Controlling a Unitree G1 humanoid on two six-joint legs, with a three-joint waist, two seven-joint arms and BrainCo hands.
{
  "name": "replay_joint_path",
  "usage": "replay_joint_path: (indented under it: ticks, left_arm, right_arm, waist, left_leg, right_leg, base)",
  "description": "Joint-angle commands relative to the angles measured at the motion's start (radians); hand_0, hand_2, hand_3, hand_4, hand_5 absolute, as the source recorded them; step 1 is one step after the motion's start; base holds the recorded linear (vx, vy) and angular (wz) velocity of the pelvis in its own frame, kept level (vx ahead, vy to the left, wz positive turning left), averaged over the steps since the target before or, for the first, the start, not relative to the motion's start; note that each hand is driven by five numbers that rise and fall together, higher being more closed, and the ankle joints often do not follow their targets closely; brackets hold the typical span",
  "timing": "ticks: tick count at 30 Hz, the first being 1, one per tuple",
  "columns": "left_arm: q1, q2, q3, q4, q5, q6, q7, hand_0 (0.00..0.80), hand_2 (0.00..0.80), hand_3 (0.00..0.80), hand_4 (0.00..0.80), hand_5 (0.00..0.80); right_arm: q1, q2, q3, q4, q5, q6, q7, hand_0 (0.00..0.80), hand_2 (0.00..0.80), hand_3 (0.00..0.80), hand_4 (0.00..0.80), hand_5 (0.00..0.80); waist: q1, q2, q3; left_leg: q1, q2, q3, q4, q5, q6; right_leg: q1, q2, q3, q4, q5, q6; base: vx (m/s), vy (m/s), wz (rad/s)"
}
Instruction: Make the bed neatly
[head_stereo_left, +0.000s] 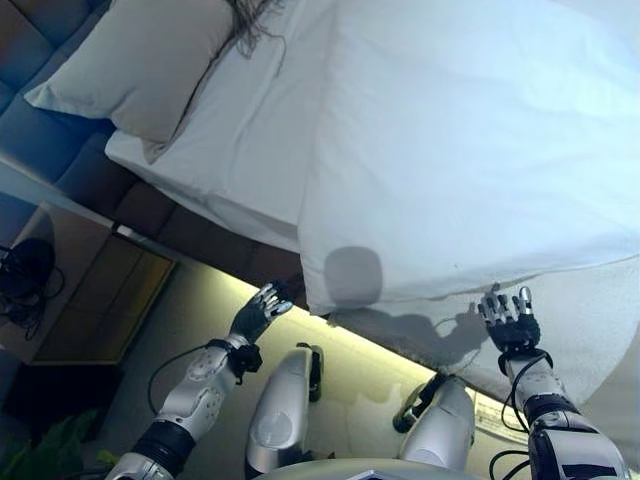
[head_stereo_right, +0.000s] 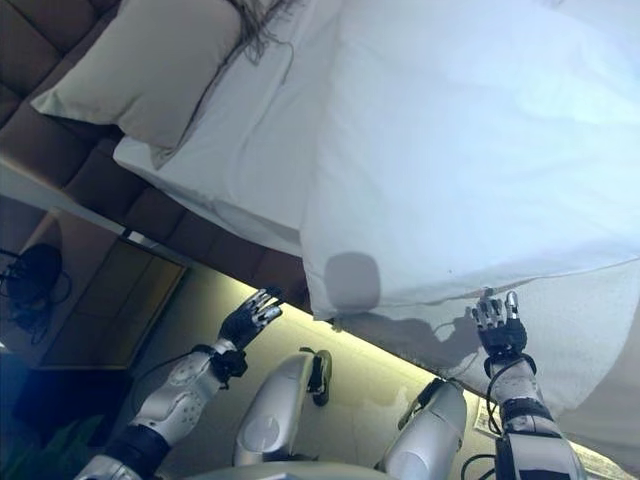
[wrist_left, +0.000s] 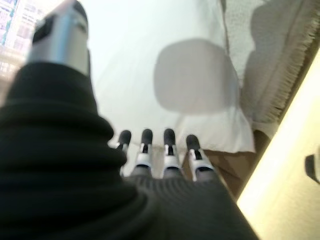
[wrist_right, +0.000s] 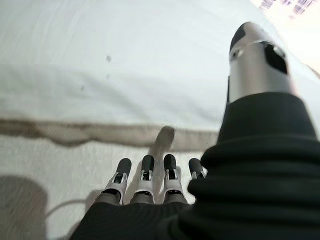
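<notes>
A white duvet (head_stereo_left: 470, 140) covers most of the bed, its near edge hanging over a textured white blanket (head_stereo_left: 590, 310). A white sheet (head_stereo_left: 250, 130) lies bare at the head end, with a beige pillow (head_stereo_left: 140, 60) on it. My left hand (head_stereo_left: 258, 312) is open, off the bed, just short of the duvet's near corner (wrist_left: 235, 135). My right hand (head_stereo_left: 510, 318) is open with fingers straight, over the blanket just below the duvet's edge (wrist_right: 100, 127). Neither hand holds anything.
A dark padded headboard (head_stereo_left: 40, 110) runs along the left. A bedside table (head_stereo_left: 70, 290) with a dark object and cables (head_stereo_left: 25, 270) stands at the lower left. A lit strip (head_stereo_left: 400, 360) runs under the bed's near side.
</notes>
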Motion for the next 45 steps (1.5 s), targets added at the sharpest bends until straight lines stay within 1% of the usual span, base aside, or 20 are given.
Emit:
replay_joint_path:
  ticks: [1, 5, 7, 11, 16, 24, 25, 26, 27, 28, 34, 38, 41, 43, 45]
  left_arm:
    - [-0.03, 0.017, 0.007, -0.102, -0.053, -0.082, 0.004, 0.0, 0.0, 0.0, 0.0, 0.0]
    - [-0.055, 0.019, 0.001, -0.085, -0.069, -0.087, 0.004, 0.0, 0.0, 0.0, 0.0, 0.0]
    - [-0.063, 0.018, -0.002, -0.083, -0.076, -0.086, 0.001, 0.0, 0.0, 0.0, 0.0, 0.0]
    - [-0.063, 0.014, -0.01, -0.093, -0.075, -0.081, 0.002, 0.0, 0.0, 0.0, 0.0, 0.0]
    - [-0.071, 0.012, -0.026, -0.092, -0.09, -0.091, 0.01, 0.0, 0.0, 0.0, 0.0, 0.0]
    - [-0.071, 0.019, -0.041, -0.089, -0.099, -0.094, 0.005, 0.0, 0.0, 0.0, 0.0, 0.0]
    - [-0.071, 0.021, -0.044, -0.088, -0.101, -0.096, 0.006, 0.0, 0.0, 0.0, 0.0, 0.0]
    - [-0.073, 0.022, -0.049, -0.089, -0.104, -0.096, 0.01, 0.0, 0.0, 0.0, 0.0, 0.0]
    - [-0.075, 0.022, -0.053, -0.088, -0.108, -0.098, 0.012, 0.0, 0.0, 0.0, 0.0, 0.0]
    - [-0.078, 0.024, -0.057, -0.085, -0.112, -0.103, 0.011, 0.0, 0.0, 0.0, 0.0, 0.0]
    - [-0.077, 0.021, -0.075, -0.059, -0.122, -0.13, 0.012, 0.0, 0.0, 0.0, 0.0, 0.0]
    - [-0.074, 0.02, -0.081, -0.045, -0.131, -0.142, 0.004, 0.0, 0.0, 0.0, 0.0, 0.0]
    - [-0.074, 0.021, -0.086, -0.046, -0.137, -0.15, 0.005, 0.0, 0.0, 0.0, 0.0, 0.0]
    - [-0.068, 0.025, -0.087, -0.051, -0.143, -0.157, 0.007, 0.0, 0.0, 0.0, 0.0, 0.0]
    - [-0.067, 0.027, -0.086, -0.055, -0.143, -0.159, 0.009, 0.0, 0.0, 0.0, 0.0, 0.0]
  right_arm:
    - [-0.067, -0.072, -0.029, 0.0, -0.008, -0.009, 0.052, 0.0, 0.0, 0.0, 0.0, 0.0]
    - [-0.134, -0.112, -0.036, 0.029, 0.024, 0.025, 0.046, 0.0, 0.0, 0.0, 0.0, 0.0]
    - [-0.152, -0.13, -0.038, 0.043, 0.015, 0.036, 0.047, 0.0, 0.0, 0.0, 0.0, 0.0]
    - [-0.167, -0.158, -0.038, 0.055, 0.001, 0.039, 0.04, 0.0, 0.0, 0.0, 0.0, 0.0]
    - [-0.205, -0.198, -0.038, 0.072, -0.009, 0.04, 0.065, 0.0, 0.0, 0.0, 0.0, 0.0]
    - [-0.244, -0.248, -0.042, 0.079, 0.003, 0.067, 0.085, 0.0, 0.0, 0.0, 0.0, 0.0]
    - [-0.255, -0.254, -0.041, 0.079, 0.001, 0.07, 0.09, 0.069, 0.069, 0.069, 0.069, 0.069]
    - [-0.269, -0.26, -0.038, 0.078, -0.003, 0.071, 0.091, 0.27, 0.27, 0.27, 0.27, 0.27]
    - [-0.285, -0.267, -0.038, 0.076, -0.011, 0.075, 0.092, 0.58, 0.58, 0.58, 0.58, 0.58]
    - [-0.299, -0.272, -0.033, 0.075, -0.017, 0.074, 0.094, 0.8, 0.8, 0.8, 0.8, 0.8]
    - [-0.36, -0.302, -0.025, 0.086, -0.027, 0.09, 0.093, 0.8, 0.8, 0.8, 0.8, 0.8]
    - [-0.383, -0.321, -0.027, 0.098, -0.04, 0.117, 0.105, 0.8, 0.8, 0.8, 0.8, 0.8]
    - [-0.387, -0.322, -0.022, 0.105, -0.036, 0.13, 0.114, 0.8, 0.8, 0.8, 0.8, 0.8]
    - [-0.378, -0.317, -0.018, 0.113, -0.038, 0.14, 0.127, 0.8, 0.8, 0.8, 0.8, 0.8]
    - [-0.366, -0.305, -0.014, 0.114, -0.051, 0.137, 0.135, 0.8, 0.8, 0.8, 0.8, 0.8]
  waist:
    - [0.004, 0.038, 0.042]
    - [0.004, 0.047, 0.049]
    - [0.003, 0.051, 0.047]
    - [0.002, 0.058, 0.046]
    - [-0.003, 0.067, 0.044]
    - [0.001, 0.069, 0.037]
    - [0.002, 0.07, 0.036]
    - [0.003, 0.071, 0.035]
    - [0.002, 0.073, 0.034]
    - [0.003, 0.076, 0.034]
    - [0.005, 0.081, 0.029]
    - [0.004, 0.084, 0.025]
    - [0.003, 0.084, 0.024]
    - [0.004, 0.081, 0.02]
    - [0.007, 0.076, 0.018]
  left_leg:
    - [-0.016, 0.059, -0.054, 0.014, -0.046, 0.027]
    - [-0.051, 0.06, -0.059, 0.028, -0.04, 0.02]
    - [-0.059, 0.061, -0.058, 0.029, -0.037, 0.018]
    - [-0.061, 0.062, -0.057, 0.017, -0.027, 0.013]
    - [-0.069, 0.062, -0.055, 0.007, -0.024, 0.009]
    - [-0.073, 0.062, -0.054, 0.014, -0.026, 0.008]
    - [-0.076, 0.062, -0.054, 0.015, -0.026, 0.007]
    - [-0.078, 0.062, -0.054, 0.014, -0.025, 0.007]
    - [-0.078, 0.062, -0.053, 0.012, -0.023, 0.007]
    - [-0.08, 0.061, -0.053, 0.009, -0.021, 0.007]
    - [-0.08, 0.059, -0.047, 0.005, -0.016, 0.008]
    - [-0.079, 0.057, -0.046, 0.008, -0.015, 0.01]
    - [-0.078, 0.058, -0.044, 0.004, -0.012, 0.012]
    - [-0.069, 0.06, -0.042, -0.006, -0.007, 0.011]
    - [-0.056, 0.061, -0.04, -0.02, -0.003, 0.012]
  right_leg:
    - [-0.082, -0.022, 0.098, -0.254, 0.411, 0.127]
    - [-0.123, -0.018, 0.109, -0.228, 0.404, 0.125]
    - [-0.138, -0.016, 0.114, -0.22, 0.401, 0.124]
    - [-0.155, -0.013, 0.121, -0.216, 0.402, 0.125]
    - [-0.177, -0.01, 0.128, -0.212, 0.401, 0.126]
    - [-0.188, -0.015, 0.133, -0.204, 0.403, 0.126]
    - [-0.192, -0.015, 0.134, -0.203, 0.404, 0.127]
    - [-0.195, -0.017, 0.134, -0.203, 0.405, 0.128]
    - [-0.199, -0.017, 0.136, -0.203, 0.406, 0.129]
    - [-0.202, -0.016, 0.136, -0.205, 0.408, 0.13]
    - [-0.206, -0.017, 0.138, -0.204, 0.411, 0.128]
    - [-0.21, -0.017, 0.142, -0.195, 0.408, 0.126]
    - [-0.209, -0.013, 0.143, -0.195, 0.405, 0.125]
    - [-0.198, -0.012, 0.137, -0.205, 0.405, 0.125]
    - [-0.183, -0.009, 0.129, -0.219, 0.408, 0.125]
  base:
    - [-0.108, -0.024, 0.08]
    - [-0.05, -0.008, 0.12]
    - [-0.01, 0.005, 0.04]
    - [0.0, 0.0, 0.0]
    - [-0.005, 0.023, -0.04]
    - [0.02, 0.008, 0.0]
    - [0.0, 0.0, 0.0]
    - [0.0, 0.0, 0.0]
    - [0.006, 0.033, 0.01]
    - [-0.008, 0.036, 0.01]
    - [0.009, 0.036, 0.0]
    - [0.022, 0.028, 0.0]
    - [0.0, 0.0, 0.0]
    - [0.0, 0.0, 0.0]
    - [0.0, 0.0, 0.0]
